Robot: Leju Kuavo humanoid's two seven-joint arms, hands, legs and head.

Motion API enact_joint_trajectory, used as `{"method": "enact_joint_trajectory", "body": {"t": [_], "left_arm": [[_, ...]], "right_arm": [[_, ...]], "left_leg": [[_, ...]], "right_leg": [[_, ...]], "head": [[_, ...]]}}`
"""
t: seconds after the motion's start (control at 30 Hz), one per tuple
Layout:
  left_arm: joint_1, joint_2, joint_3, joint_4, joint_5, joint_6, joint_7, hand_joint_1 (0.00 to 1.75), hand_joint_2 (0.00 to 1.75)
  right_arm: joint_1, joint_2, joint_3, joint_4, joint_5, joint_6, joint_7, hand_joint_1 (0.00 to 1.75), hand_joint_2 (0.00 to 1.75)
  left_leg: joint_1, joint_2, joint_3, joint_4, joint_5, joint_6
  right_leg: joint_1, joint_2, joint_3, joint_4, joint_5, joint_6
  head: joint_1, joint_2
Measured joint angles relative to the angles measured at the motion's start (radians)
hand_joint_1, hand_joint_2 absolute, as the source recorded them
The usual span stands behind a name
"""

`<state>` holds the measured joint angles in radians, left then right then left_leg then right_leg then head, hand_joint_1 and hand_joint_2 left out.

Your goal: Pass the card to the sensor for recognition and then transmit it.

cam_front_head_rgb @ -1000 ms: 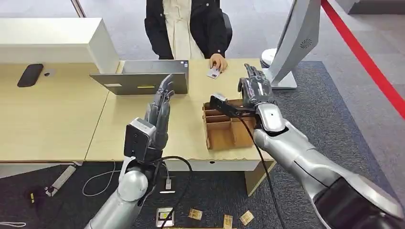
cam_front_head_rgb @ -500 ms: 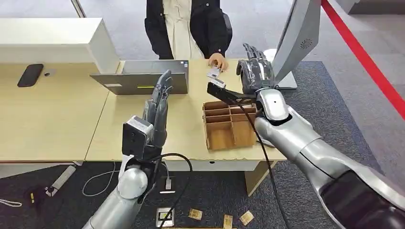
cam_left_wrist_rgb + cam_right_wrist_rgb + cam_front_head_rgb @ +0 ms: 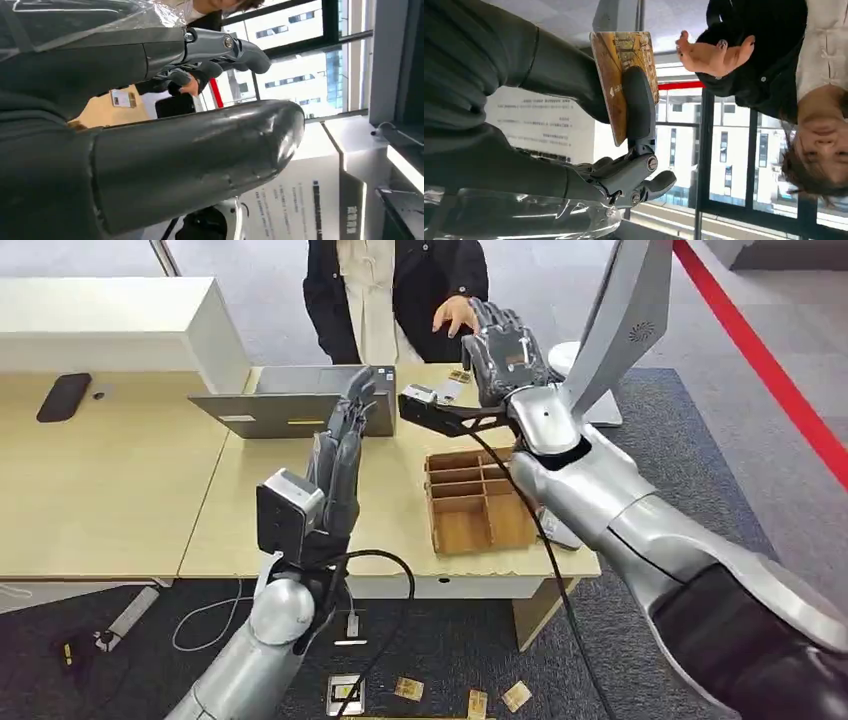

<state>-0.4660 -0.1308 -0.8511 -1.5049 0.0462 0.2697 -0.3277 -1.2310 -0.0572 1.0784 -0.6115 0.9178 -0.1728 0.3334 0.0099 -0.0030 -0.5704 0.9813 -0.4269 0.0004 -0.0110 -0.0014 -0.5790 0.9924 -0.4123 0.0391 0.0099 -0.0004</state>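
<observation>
Above the desk, right robot hand apparently pinches card.

Bright, even daylight (wrist views backlit)

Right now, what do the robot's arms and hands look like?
Both arms are smooth silver shells, darkening to black near the right shoulder. The left hand and right hand are dark grey with jointed fingers. A boxy black-and-silver wrist camera sits behind the left hand, and black cables trail down.
</observation>
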Motion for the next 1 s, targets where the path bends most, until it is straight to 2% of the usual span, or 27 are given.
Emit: {"method": "enact_joint_trajectory", "body": {"t": [0.37,0.83,0.87,0.9,1.0], "left_arm": [[-0.009,-0.004,-0.012,0.009,0.020,-0.008,-0.012,0.00,0.00],[-0.010,0.001,-0.016,0.017,0.027,0.002,-0.009,0.00,0.00],[-0.010,0.002,-0.019,0.017,0.027,0.003,-0.005,0.00,0.00],[-0.010,0.003,-0.021,0.017,0.027,0.005,-0.001,0.00,0.00],[-0.010,0.003,-0.022,0.017,0.027,0.014,0.002,0.00,0.00]], "right_arm": [[-0.047,0.074,0.027,0.096,0.007,0.005,0.025,1.75,1.75],[-0.049,0.097,0.040,0.186,-0.003,0.012,0.072,1.75,1.75],[-0.049,0.097,0.041,0.193,-0.005,0.011,0.072,0.49,1.75],[-0.049,0.096,0.042,0.197,-0.005,0.009,0.072,0.00,1.75],[-0.048,0.096,0.045,0.205,-0.005,0.000,0.073,0.00,1.75]], "left_leg": [[0.000,0.000,0.000,0.000,0.000,0.000],[0.000,0.000,0.000,0.000,0.000,0.000],[0.000,0.000,0.000,0.000,0.000,0.000],[0.000,0.000,0.000,0.000,0.000,0.000],[0.000,0.000,0.000,0.000,0.000,0.000]], "right_leg": [[0.000,0.000,0.000,0.000,0.000,0.000],[0.000,0.000,0.000,0.000,0.000,0.000],[0.000,0.000,0.000,0.000,0.000,0.000],[0.000,0.000,0.000,0.000,0.000,0.000],[0.000,0.000,0.000,0.000,0.000,0.000]], "head": [[0.000,0.000],[0.000,0.000],[0.000,0.000],[0.000,0.000],[0.000,0.000]]}}
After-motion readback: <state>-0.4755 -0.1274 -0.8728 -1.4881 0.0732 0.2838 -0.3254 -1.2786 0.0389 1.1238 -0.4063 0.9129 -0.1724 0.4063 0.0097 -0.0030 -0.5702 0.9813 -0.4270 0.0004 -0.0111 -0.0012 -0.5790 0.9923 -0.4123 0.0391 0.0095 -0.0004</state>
